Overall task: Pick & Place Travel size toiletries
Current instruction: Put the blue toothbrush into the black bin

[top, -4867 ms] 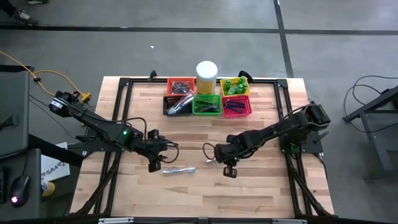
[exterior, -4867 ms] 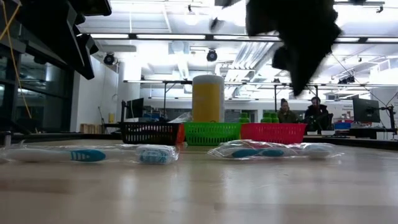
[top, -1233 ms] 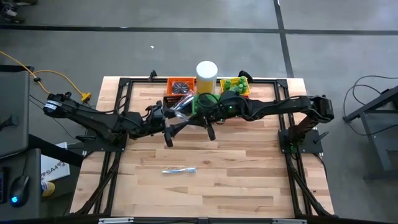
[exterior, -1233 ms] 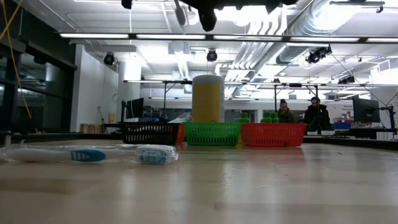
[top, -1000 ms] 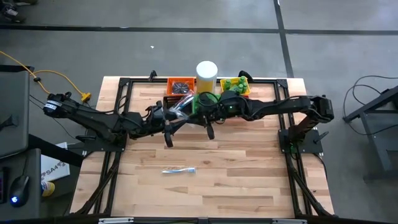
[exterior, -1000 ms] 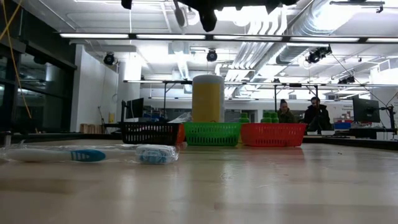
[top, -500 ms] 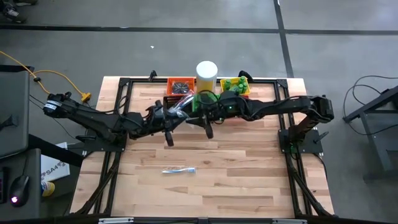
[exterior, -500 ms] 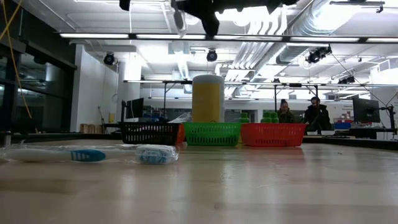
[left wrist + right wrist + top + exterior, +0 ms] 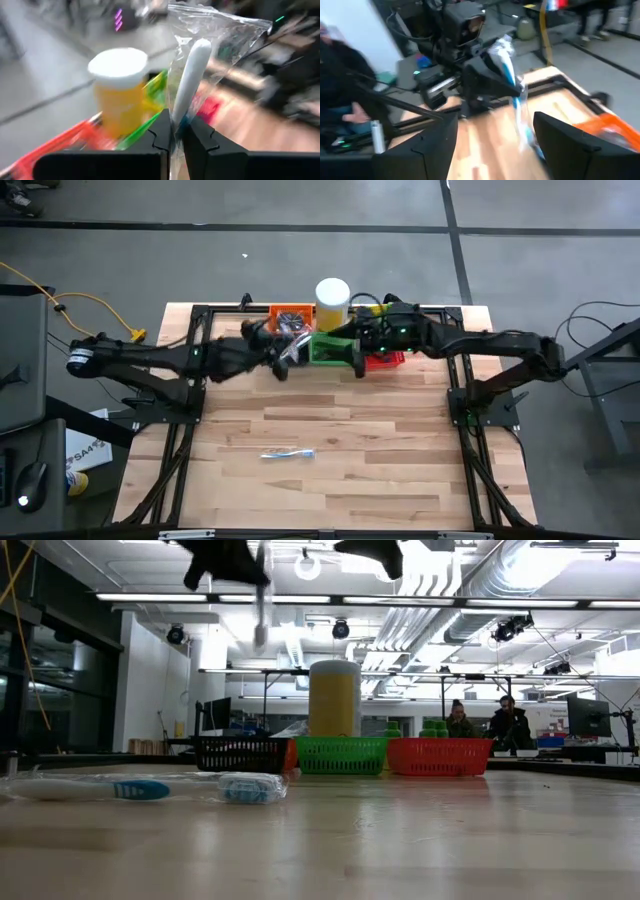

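A clear-wrapped white-blue toothbrush [image 9: 191, 75] is up in the air over the row of baskets at the table's far side, with my left gripper [image 9: 173, 131] shut on it. In the high view my left gripper [image 9: 281, 366] stands over the black basket [image 9: 272, 352]. My right gripper [image 9: 356, 366] stands open and holds nothing. It is just to the right, by the green basket [image 9: 330, 350]. The right wrist view looks at the held toothbrush [image 9: 514, 95] between my right gripper's [image 9: 495, 137] spread fingers. A second wrapped toothbrush [image 9: 288, 452] lies flat on the table's near middle. My left gripper pinches the wrapped toothbrush between its two fingers, through the clear wrapper [image 9: 176, 116]. The brush's white end [image 9: 197, 52] and loose wrapper stick out past the fingertips. The brush is lifted clear of table and baskets and hangs below the gripper in the low view [image 9: 262, 610].
An orange basket [image 9: 290, 314], a yellow basket [image 9: 378, 316] with green lumps and a red basket [image 9: 388, 359] stand at the far edge. A tall white-capped cylinder [image 9: 332, 295] stands among them. Bare wood [image 9: 400, 460] covers the near half. People sit in the room behind [image 9: 485, 722].
The wrapped toothbrush was between both grippers in front of the baskets. My right gripper has let go of it and drawn off toward the table's right. My left gripper keeps it and has carried it toward the far edge, over the black basket.
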Robot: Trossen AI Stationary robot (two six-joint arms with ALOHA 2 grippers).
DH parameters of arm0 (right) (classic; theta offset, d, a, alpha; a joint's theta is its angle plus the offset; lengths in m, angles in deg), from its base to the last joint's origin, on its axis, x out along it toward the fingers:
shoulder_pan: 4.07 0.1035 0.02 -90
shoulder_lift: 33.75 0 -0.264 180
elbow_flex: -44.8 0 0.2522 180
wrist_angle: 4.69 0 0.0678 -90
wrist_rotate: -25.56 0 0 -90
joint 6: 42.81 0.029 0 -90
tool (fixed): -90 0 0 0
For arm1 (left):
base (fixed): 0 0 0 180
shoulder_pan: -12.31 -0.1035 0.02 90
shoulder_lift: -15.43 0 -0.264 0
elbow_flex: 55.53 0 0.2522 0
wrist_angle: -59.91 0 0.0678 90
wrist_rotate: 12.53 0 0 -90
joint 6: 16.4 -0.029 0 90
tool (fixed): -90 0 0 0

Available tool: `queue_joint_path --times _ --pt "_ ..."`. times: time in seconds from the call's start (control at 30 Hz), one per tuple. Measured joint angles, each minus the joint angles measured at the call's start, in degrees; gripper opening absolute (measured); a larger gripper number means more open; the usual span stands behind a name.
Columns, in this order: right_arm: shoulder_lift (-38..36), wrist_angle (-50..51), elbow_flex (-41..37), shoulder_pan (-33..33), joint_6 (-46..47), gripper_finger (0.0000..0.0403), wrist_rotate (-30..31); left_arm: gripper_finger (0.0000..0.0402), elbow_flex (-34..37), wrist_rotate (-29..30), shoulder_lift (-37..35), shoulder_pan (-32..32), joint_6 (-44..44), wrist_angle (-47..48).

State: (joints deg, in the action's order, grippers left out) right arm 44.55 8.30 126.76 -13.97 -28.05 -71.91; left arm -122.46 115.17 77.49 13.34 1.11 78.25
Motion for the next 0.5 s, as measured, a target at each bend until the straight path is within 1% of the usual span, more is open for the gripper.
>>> queue_joint_path --times 0.07,0.2,0.27,0.37,0.5 --pt "-1.8 2.8 0.0 -0.5 -0.4 0.0254 2.5 0.0019 -2.5 -2.5 0.7 -4.0 3.0 8.4" --pt "-4.3 7.6 0.0 -0.7 -2.0 0.0252 6.0 0.0019 -7.2 -10.0 4.2 -11.8 5.3 18.3" --pt "-4.9 9.1 0.0 -0.6 -2.5 0.0253 7.4 0.0019 -9.1 -13.3 6.7 -14.8 5.1 20.9" --pt "-5.0 10.4 0.0 -0.6 -2.6 0.0252 7.7 0.002 -11.3 -15.7 10.9 -18.5 4.8 26.3" --pt "-4.9 11.1 0.0 -0.6 -2.6 0.0252 7.7 0.0025 -13.9 -18.6 16.2 -22.0 0.5 27.8"
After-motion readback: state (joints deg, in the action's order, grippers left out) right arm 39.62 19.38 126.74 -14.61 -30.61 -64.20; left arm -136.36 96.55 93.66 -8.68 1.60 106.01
